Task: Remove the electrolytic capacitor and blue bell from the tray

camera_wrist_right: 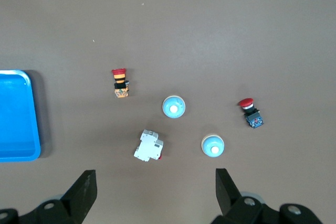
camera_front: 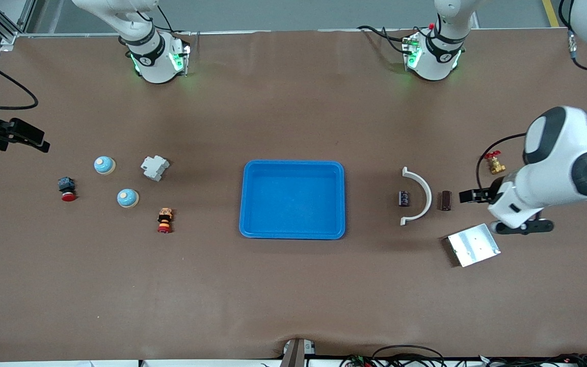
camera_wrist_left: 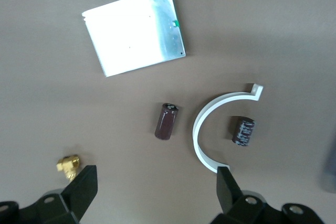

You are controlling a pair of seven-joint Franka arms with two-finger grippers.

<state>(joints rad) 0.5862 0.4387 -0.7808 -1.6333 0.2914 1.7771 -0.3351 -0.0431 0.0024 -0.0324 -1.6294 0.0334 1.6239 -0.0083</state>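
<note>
Two blue bells (camera_front: 104,164) (camera_front: 128,198) sit toward the right arm's end of the table; the right wrist view shows them too (camera_wrist_right: 174,107) (camera_wrist_right: 213,146). A black capacitor (camera_front: 404,198) (camera_wrist_left: 243,131) lies inside a white curved piece (camera_front: 428,196) (camera_wrist_left: 197,132). Just outside that arc lies a brown capacitor (camera_front: 446,200) (camera_wrist_left: 167,121). My left gripper (camera_front: 497,210) (camera_wrist_left: 156,182) hangs open and empty over the table beside the brown capacitor. At the right arm's end my right gripper (camera_front: 28,136) (camera_wrist_right: 156,184) hovers open and empty over bare table by the bells.
A blue tray (camera_front: 293,199) (camera_wrist_right: 16,116) stands mid-table. Around the bells are a white breaker (camera_front: 155,167), a red push button (camera_front: 68,188) and an orange-red button (camera_front: 165,219). A metal plate (camera_front: 473,244) and a brass valve (camera_front: 495,163) flank the left gripper.
</note>
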